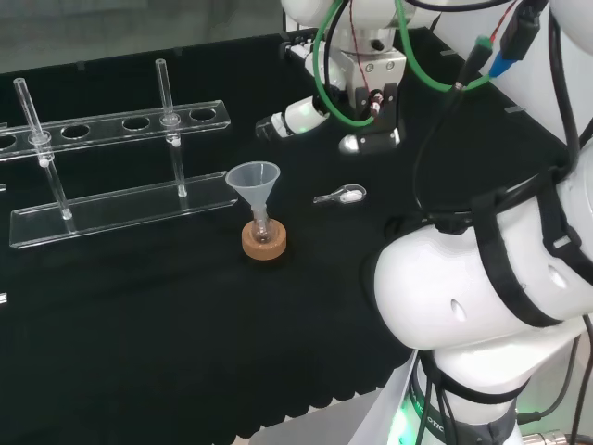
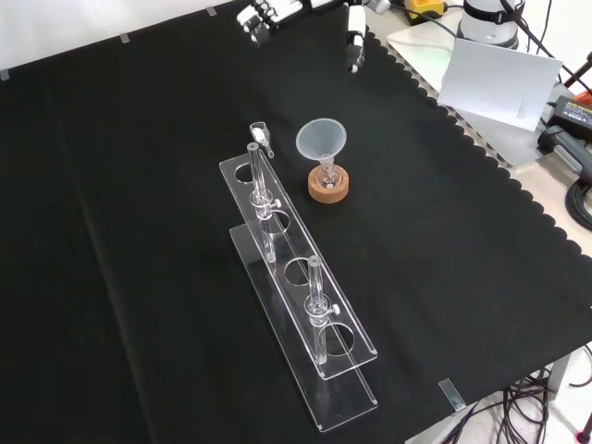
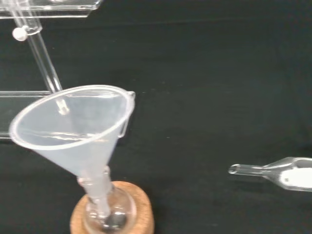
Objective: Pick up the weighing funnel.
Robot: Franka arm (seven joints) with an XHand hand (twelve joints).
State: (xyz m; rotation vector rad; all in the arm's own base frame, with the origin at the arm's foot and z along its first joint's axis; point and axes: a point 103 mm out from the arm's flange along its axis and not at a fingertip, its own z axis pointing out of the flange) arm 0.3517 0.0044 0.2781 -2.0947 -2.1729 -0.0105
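The weighing funnel (image 1: 341, 196) lies flat on the black cloth, a small clear scoop with white powder in its bowl. It also appears in the wrist view (image 3: 280, 173) and, small, in the front view (image 2: 262, 135). In the head view the hand (image 1: 310, 111) hovers above the cloth, beyond and slightly left of the weighing funnel and apart from it. Its fingers are relaxed and hold nothing. The front view has the hand (image 2: 268, 14) at the top edge with one finger (image 2: 354, 48) hanging down.
The big funnel (image 1: 253, 181) stands in a small flask on a cork ring (image 1: 264, 243), left of the weighing funnel in the head view. A clear rack (image 1: 111, 167) with two tubes stands farther left. The arm's white links (image 1: 482, 278) stand at the right.
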